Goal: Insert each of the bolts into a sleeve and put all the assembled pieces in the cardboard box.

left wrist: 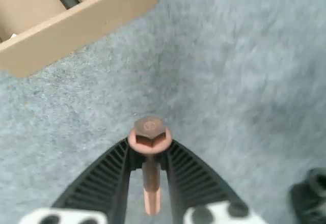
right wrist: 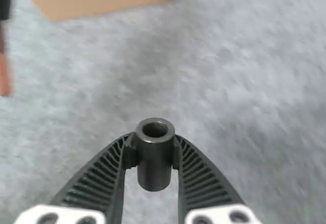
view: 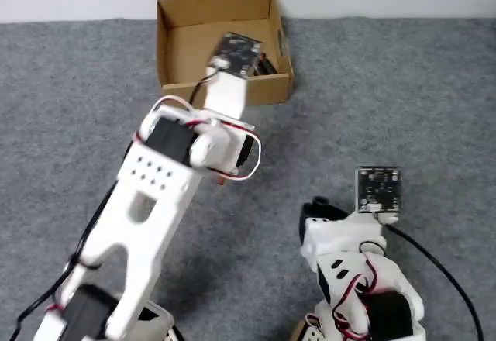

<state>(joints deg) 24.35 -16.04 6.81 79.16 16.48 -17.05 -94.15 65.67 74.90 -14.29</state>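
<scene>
Assembly in progress: the left tool (left wrist: 148, 143) is closed on a copper-coloured hex-head metal bolt (left wrist: 151, 183), its shank lying across the jaws and its head on the camera side of the tips. The right tool (right wrist: 153, 141) clamps a black cylindrical sleeve (right wrist: 154, 163), open bore facing up toward the wrist camera. Over the grey carpeted worktop (view: 403, 85), the sleeve sits well apart from the bolt, to the left tool's right and farther from the brown cardboard box (view: 186, 8). Both long axes run across their tools' fingers, so mating likely needs them turned toward each other.
</scene>
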